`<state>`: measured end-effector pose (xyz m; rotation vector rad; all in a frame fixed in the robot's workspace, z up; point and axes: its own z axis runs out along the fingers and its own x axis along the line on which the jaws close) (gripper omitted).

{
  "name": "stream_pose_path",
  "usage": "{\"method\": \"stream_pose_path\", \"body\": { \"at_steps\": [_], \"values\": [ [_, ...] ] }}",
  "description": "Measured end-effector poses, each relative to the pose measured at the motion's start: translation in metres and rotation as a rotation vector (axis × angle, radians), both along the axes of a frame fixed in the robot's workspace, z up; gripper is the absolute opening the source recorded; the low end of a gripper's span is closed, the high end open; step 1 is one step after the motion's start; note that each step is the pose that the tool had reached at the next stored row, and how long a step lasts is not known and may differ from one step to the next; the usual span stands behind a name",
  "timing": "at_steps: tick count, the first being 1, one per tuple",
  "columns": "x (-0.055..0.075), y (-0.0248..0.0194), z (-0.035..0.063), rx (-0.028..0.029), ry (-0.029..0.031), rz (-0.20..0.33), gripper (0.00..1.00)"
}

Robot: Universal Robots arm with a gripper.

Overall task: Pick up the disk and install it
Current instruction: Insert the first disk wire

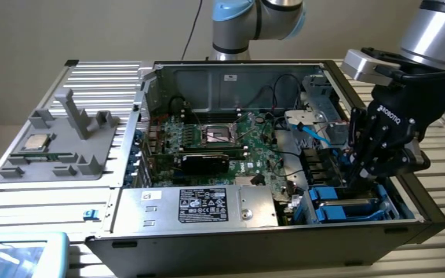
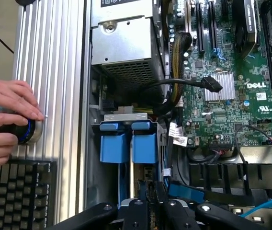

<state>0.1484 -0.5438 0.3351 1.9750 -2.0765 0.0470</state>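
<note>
Jaws low over blue drive brackets (image 1: 346, 211)

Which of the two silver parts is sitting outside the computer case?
The small square CPU chip, lying on the grey tray at the exterior view's left. The big silver box with the black label sits inside the case.

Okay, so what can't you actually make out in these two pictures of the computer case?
Disk's labelled face: exterior view, the gripper covers the drive bay above the blue brackets.
Print on the black label: exterior view, too small to read.
Knob: wrist view, mostly under a person's hand.
Keyboard: wrist view, cut off by the picture's edge.
</note>
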Motion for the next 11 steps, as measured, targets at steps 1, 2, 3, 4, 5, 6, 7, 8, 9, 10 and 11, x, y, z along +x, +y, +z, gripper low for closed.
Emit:
{"method": "stream_pose_path", "body": {
  "at_steps": [1,2,3,4,5,6,7,8,9,10,11],
  "values": [
    [0.0002,0.0,-0.0001,-0.0002,-0.0002,0.0,0.16],
    [0.0006,0.0,-0.0003,-0.0004,-0.0002,0.0,0.16],
    [0.0006,0.0,-0.0006,-0.0003,-0.0002,0.0,0.16],
    [0.0007,0.0,-0.0009,-0.0002,-0.0003,0.0,0.16],
    [0.0007,0.0,-0.0013,-0.0002,-0.0004,0.0,0.16],
    [0.0007,-0.0001,-0.0017,-0.0001,-0.0007,0.0,0.16],
    [0.0008,-0.0002,-0.002,-0.0002,-0.0009,0.0,0.16],
    [0.0008,-0.0004,-0.0022,0.0,-0.0009,0.0,0.16],
    [0.0009,-0.0005,-0.0024,-0.0002,-0.001,0.0,0.16],
    [0.0009,-0.0006,-0.0026,-0.0001,-0.0012,0.0,0.16],
    [0.0009,-0.0008,-0.0027,-0.0002,-0.0015,0.0,0.16]
  ]
}}
